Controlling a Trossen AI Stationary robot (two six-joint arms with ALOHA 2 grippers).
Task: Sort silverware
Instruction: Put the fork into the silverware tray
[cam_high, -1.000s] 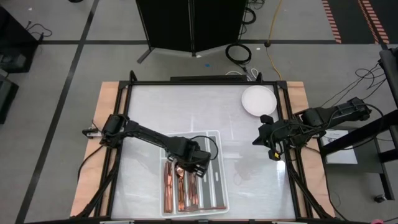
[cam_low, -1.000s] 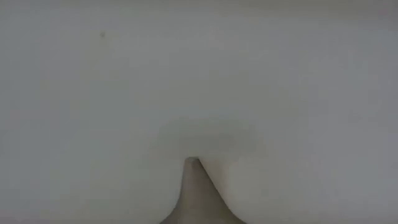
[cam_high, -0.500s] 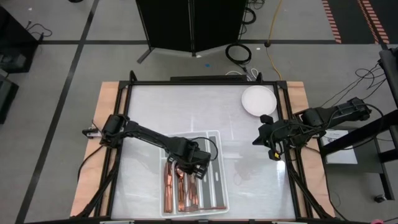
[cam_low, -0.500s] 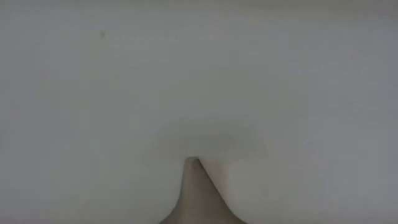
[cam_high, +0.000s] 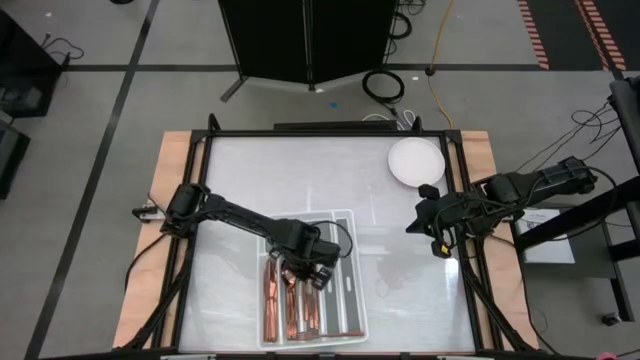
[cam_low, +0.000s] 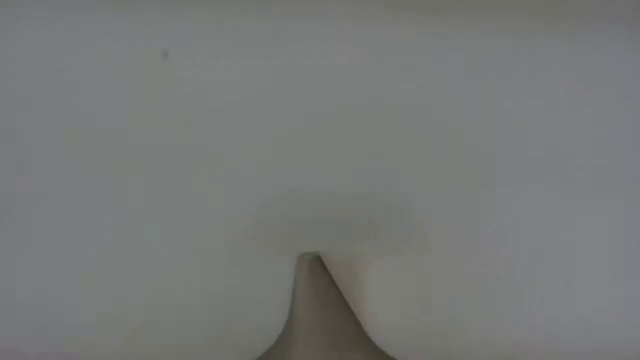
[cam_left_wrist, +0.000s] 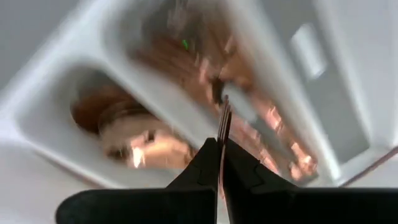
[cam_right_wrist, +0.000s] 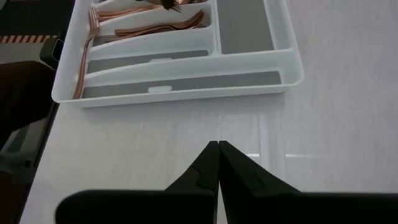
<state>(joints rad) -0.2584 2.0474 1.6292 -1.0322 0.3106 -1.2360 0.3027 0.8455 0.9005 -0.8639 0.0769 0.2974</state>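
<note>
Silverware, slim shiny copper-coloured forks, knives and spoons (cam_high: 285, 300), lies lengthwise in the left-hand slots of the white plastic divided tray (cam_high: 352, 290) at the near middle of the white table top (cam_high: 250, 170). Kinds look grouped by slot, which is presumably why the pieces lie parallel. One piece lies crosswise along the tray's near end (cam_high: 345, 331). The right-hand slots of the tray look bare.

Over the far part of the filled slots hangs the left gripper (cam_high: 312, 274), its arm reaching in from the table's left edge. In the left wrist view its fingers (cam_left_wrist: 205, 163) are pressed together on a thin copper-coloured piece (cam_left_wrist: 224, 118) that sticks out edge-on from between the tips, above the copper heap in the tray. I judge it is being carried to, or lowered into, a slot; which kind of piece it is I cannot tell.

Further right, the right gripper (cam_high: 413, 226) waits over bare table well apart from the tray, near the right edge. Its fingers (cam_right_wrist: 208, 163) are closed together on nothing and point toward the tray, probably parked to leave room.

Farthest off, a round white plate (cam_high: 415, 161) sits at the far right corner, nothing visible on it.
</note>
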